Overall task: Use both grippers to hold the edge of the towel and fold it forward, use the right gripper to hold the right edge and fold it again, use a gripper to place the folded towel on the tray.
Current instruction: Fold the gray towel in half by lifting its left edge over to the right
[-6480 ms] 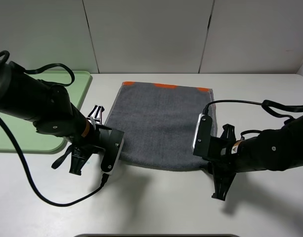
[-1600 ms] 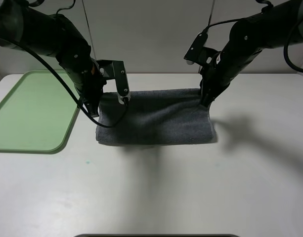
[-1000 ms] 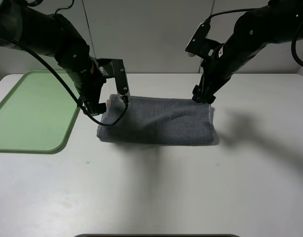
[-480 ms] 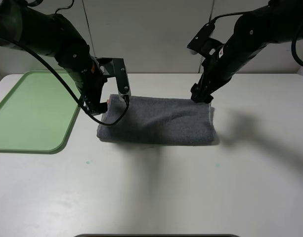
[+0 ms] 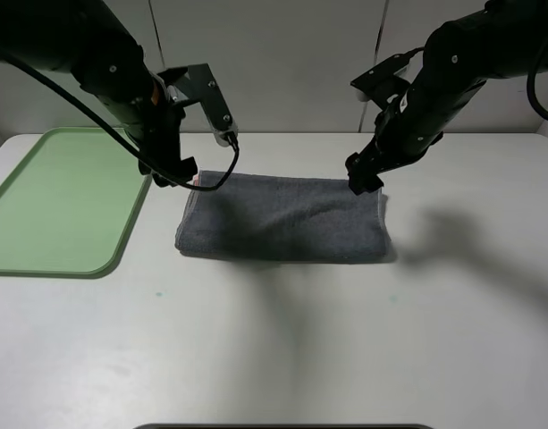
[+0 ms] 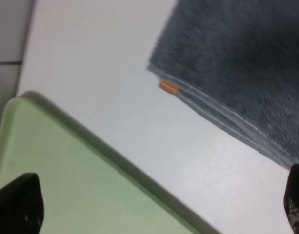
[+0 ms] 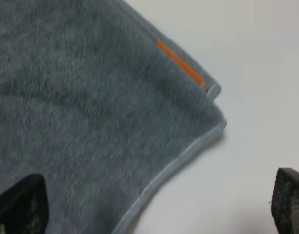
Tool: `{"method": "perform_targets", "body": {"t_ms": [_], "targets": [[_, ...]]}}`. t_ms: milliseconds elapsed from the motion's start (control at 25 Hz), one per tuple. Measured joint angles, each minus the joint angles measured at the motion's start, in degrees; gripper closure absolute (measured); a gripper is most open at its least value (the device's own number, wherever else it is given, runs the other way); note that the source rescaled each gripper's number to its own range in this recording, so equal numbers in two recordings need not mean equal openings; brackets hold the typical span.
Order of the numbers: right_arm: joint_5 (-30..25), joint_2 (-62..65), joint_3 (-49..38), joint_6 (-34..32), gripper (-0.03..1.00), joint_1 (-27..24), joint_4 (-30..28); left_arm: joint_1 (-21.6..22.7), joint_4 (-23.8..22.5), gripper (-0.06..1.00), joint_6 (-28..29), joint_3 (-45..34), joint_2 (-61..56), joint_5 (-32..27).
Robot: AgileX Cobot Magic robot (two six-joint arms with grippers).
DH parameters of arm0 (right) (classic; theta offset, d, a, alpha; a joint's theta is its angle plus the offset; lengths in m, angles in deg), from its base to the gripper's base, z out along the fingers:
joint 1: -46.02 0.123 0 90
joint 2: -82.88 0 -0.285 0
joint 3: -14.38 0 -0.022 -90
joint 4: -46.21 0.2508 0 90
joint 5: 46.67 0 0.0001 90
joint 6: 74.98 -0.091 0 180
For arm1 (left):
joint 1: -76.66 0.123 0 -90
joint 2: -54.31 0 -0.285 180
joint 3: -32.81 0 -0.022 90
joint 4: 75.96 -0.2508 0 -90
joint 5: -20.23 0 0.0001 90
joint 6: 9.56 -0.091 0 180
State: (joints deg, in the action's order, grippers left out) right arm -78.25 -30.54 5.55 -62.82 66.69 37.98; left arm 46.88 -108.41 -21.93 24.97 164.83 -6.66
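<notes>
The dark grey towel [image 5: 282, 219] lies folded in half on the white table, its pale hems stacked along the far edge. A bit of its orange stripe shows at the corner in the left wrist view [image 6: 169, 87] and in the right wrist view [image 7: 181, 63]. My left gripper [image 5: 180, 174] hovers over the towel's far left corner, open and empty [image 6: 156, 209]. My right gripper [image 5: 363, 181] hovers over the far right corner, open and empty [image 7: 154, 204]. The light-green tray [image 5: 59, 206] lies to the left of the towel.
The tray's rim [image 6: 115, 161] runs close beside the towel's left corner. A pale wall stands behind the table. Loose black cables hang from both arms above the towel's far edge.
The towel has gone from spread flat to folded in half. Both grippers have let go of its edge. The left arm has risen and drawn back; the right has barely moved.
</notes>
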Motion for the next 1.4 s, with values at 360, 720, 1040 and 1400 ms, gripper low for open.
{"method": "perform_targets", "body": {"t_ms": [360, 720, 1040, 1400], "targets": [[-7.7, 1.2, 0.0, -6.5, -0.03, 0.0, 0.0, -0.7, 4.1, -0.06, 8.7, 0.0, -4.9, -3.9], [-20.9, 19.1, 0.0, -10.7, -0.03, 0.0, 1.7, -0.7, 7.5, -0.06, 9.9, 0.0, -4.9, -4.9], [-28.0, 40.9, -4.8, -11.6, -0.03, 0.0, 4.4, -0.7, 7.5, -0.06, 9.9, 0.0, -4.9, -4.9], [-29.4, 70.7, -19.1, -13.3, -0.03, 0.0, 8.2, -0.7, 7.5, -0.06, 9.9, 0.0, -4.9, -4.9]]}}
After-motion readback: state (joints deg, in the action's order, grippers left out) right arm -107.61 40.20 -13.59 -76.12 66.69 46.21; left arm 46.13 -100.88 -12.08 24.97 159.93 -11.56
